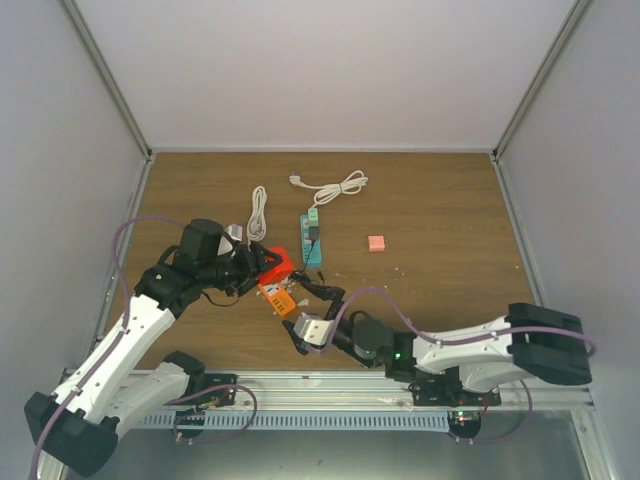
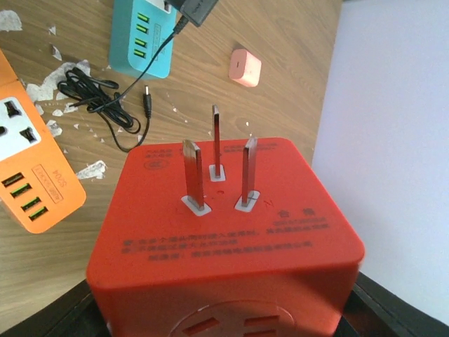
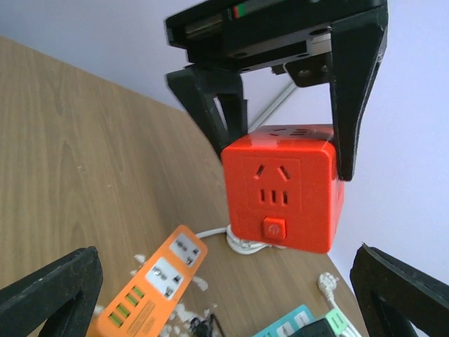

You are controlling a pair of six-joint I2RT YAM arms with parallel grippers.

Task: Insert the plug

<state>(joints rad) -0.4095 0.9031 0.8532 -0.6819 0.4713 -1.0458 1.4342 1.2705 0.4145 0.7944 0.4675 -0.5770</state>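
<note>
My left gripper is shut on a red cube adapter, held above the table. In the left wrist view the cube shows three metal prongs pointing up. From the right wrist view the cube hangs between the left fingers, its socket face and button showing. The small black plug sits on the teal power strip, and its thin wire lies coiled on the table. The plug also shows in the top view. My right gripper is open and empty, raised beside the orange power strip.
The orange strip lies among white flecks. A small pink cube sits right of the teal strip. A coiled white cord with a white plug and another white cord lie at the back. Enclosure walls stand on both sides.
</note>
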